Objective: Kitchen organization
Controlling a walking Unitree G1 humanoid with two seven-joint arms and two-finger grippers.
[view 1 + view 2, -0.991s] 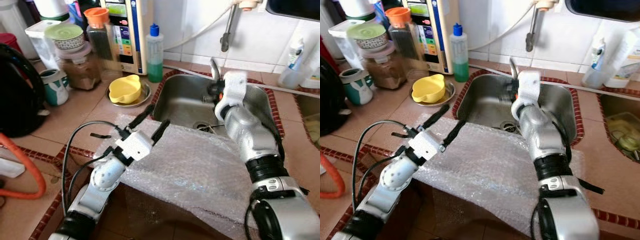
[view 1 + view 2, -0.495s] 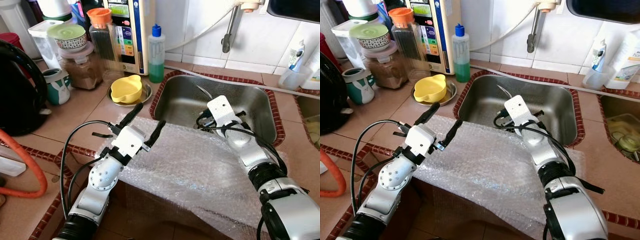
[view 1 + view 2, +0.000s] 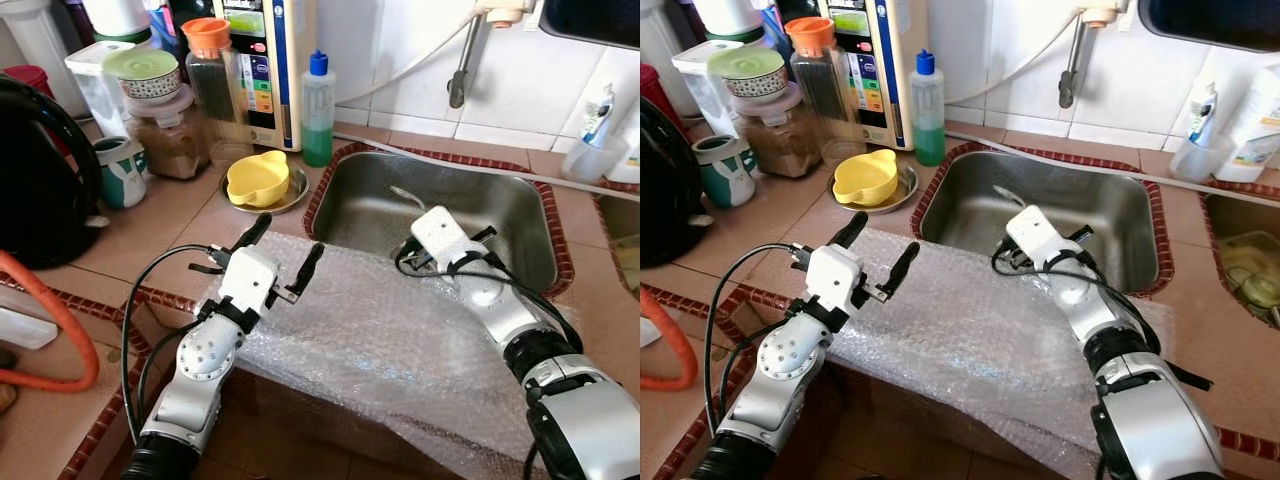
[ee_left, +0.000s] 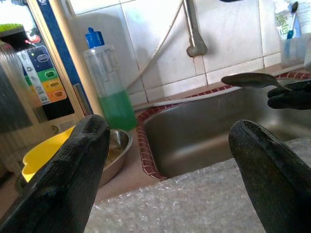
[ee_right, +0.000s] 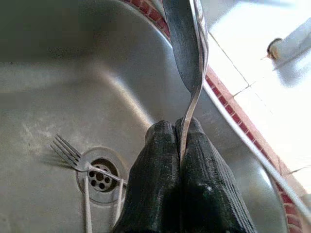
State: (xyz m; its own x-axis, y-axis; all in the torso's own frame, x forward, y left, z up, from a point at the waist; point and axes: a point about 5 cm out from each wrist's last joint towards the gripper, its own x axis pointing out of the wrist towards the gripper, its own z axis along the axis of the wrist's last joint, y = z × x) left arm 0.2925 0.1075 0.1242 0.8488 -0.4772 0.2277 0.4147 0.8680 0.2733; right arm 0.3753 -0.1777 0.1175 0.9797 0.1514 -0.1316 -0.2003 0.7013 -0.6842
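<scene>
- Over the sink [image 3: 520, 215], our right gripper [image 5: 181, 141] pinched a spoon [image 5: 187, 53] by its handle.
- Thin, stiff and slippery, it probably needed that handle grip.
- Our left gripper [image 3: 283, 256] hovered beside the sink, fingers spread.

My right claw [image 5: 181, 145] pinches a polished metal spoon [image 5: 187, 53] between matt black, faintly pebbled fingers [image 5: 155, 194]. Below it the steel sink [image 3: 370, 205] looks brushed and dull, a shiny metal fork [image 5: 73, 155] by its drain. Beside the sink, cloudy plastic bubble wrap [image 3: 400, 340] covers my bench [image 3: 160, 215] of smooth terracotta tile.
</scene>
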